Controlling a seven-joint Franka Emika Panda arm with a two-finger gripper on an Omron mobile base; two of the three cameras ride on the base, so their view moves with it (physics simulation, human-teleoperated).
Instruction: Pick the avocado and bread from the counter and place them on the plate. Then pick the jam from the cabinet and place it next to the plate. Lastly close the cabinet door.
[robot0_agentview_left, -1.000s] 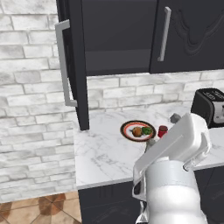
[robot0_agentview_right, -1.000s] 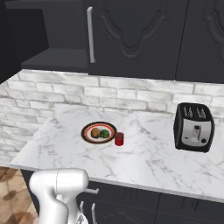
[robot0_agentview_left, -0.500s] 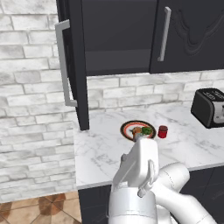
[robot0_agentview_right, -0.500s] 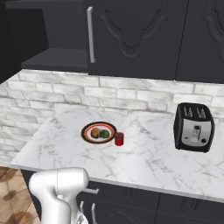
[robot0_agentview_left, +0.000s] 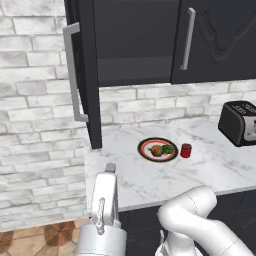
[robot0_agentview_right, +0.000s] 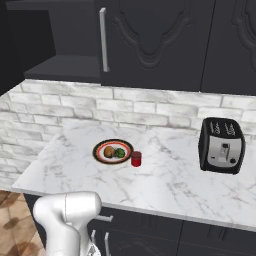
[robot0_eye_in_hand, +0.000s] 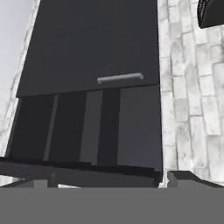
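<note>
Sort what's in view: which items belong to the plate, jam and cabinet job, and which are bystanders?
Job: plate, bread, avocado, jam, counter, cabinet, open cabinet door.
Bystanders: toaster, brick wall.

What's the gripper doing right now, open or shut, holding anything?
Gripper: open, fingers wide apart, holding nothing.
</note>
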